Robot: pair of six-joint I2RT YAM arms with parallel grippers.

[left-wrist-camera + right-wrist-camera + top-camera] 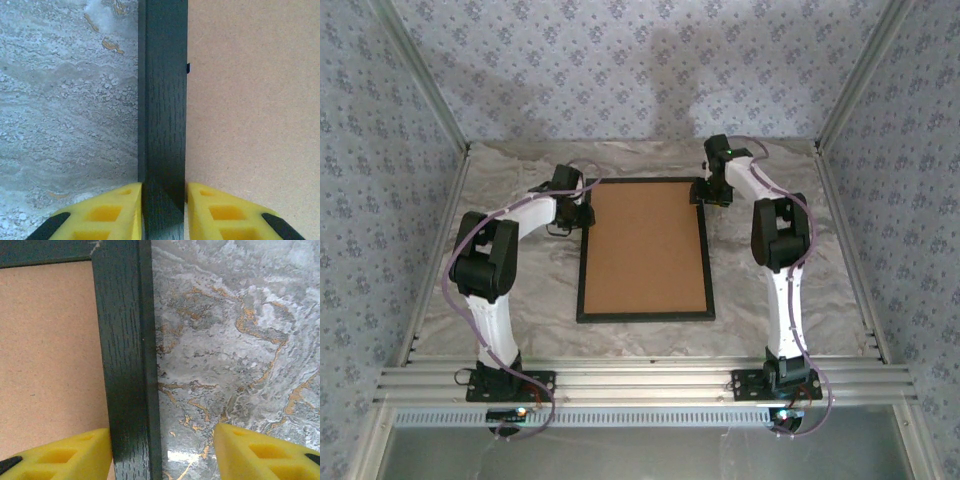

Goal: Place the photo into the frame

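Note:
The black frame (645, 315) lies flat on the table with a brown backing board (645, 245) inside it. The photo is hidden. My left gripper (582, 208) is at the far part of the frame's left rail. In the left wrist view that rail (165, 100) runs between the yellow fingers (112, 212), and the left gripper (164, 210) is still part open around it. My right gripper (708, 190) is at the frame's far right corner. It stands open (161, 450) astride the right rail (125, 350), with one finger over the board (50, 340) and the other well out over the table.
A marbled grey and gold cloth (235, 340) covers the table (770, 300). Patterned walls (620, 70) close in the back and both sides. A metal rail (640, 385) carries both arm bases at the near edge.

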